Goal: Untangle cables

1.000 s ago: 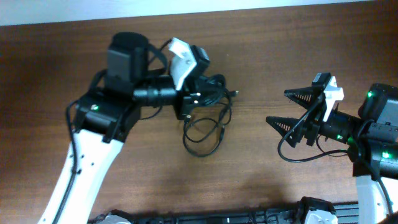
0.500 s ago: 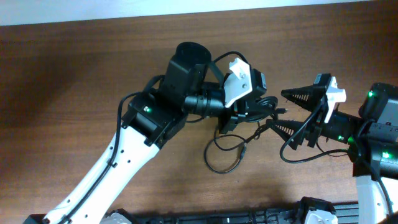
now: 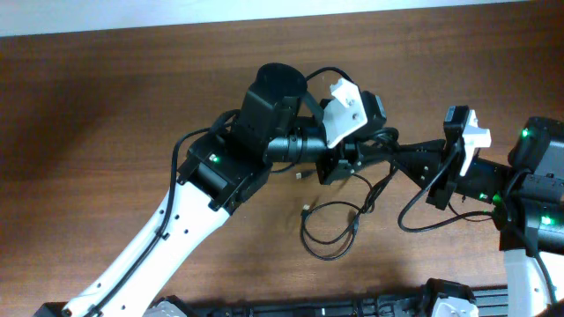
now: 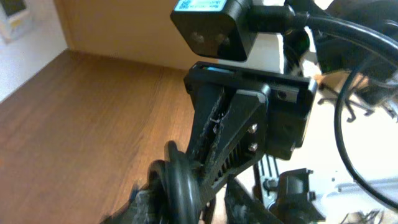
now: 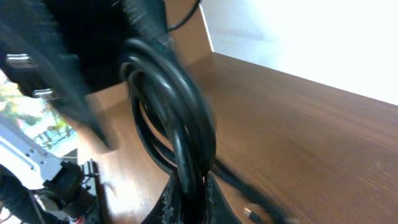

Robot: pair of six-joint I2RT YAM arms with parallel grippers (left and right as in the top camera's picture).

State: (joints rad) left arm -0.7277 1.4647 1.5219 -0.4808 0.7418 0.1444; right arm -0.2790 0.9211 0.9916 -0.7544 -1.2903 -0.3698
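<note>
1. State: left gripper (image 3: 345,164) is opening to let go of the cable bundle (image 4: 177,186), its fingers moving apart. Right gripper (image 3: 394,155) is pressed together on the same bundle, strands pinched btwn its pads in the right wrist view.
2. Location: bundle is held up btwn the two tools, approx mid-table. A loose loop (image 3: 330,257) trails down onto the table (image 3: 132,106), w/ a connector tip (image 3: 306,209) lying just beside it.
3. Knot tightening: right tool grips near the spot the left is letting go of. Can't tell which strand belongs to which cable, and the right one may hold several at once. A straight pull could cinch the tangle instead of opening it.
4. Collision: fingertips are nearly touching. Left wrist view shows the right fingers against the coil, next to the left's own finger. Any twist or inward drift could knock or jam them.
5. Slip: cable is round and glossy. If the right grip only has the outer strand, a pull could let the bundle slide out and drop.
6. Snag: lifting or sweeping drags the loose loop. The connector tip could catch in the loop or on an arm and make a new knot.
7. Strain: a hard pull w/ the right clamped stresses the jacket and connector.
8. Visibility: wrist views are blurred and crowded, so strand layout is est only.
</note>
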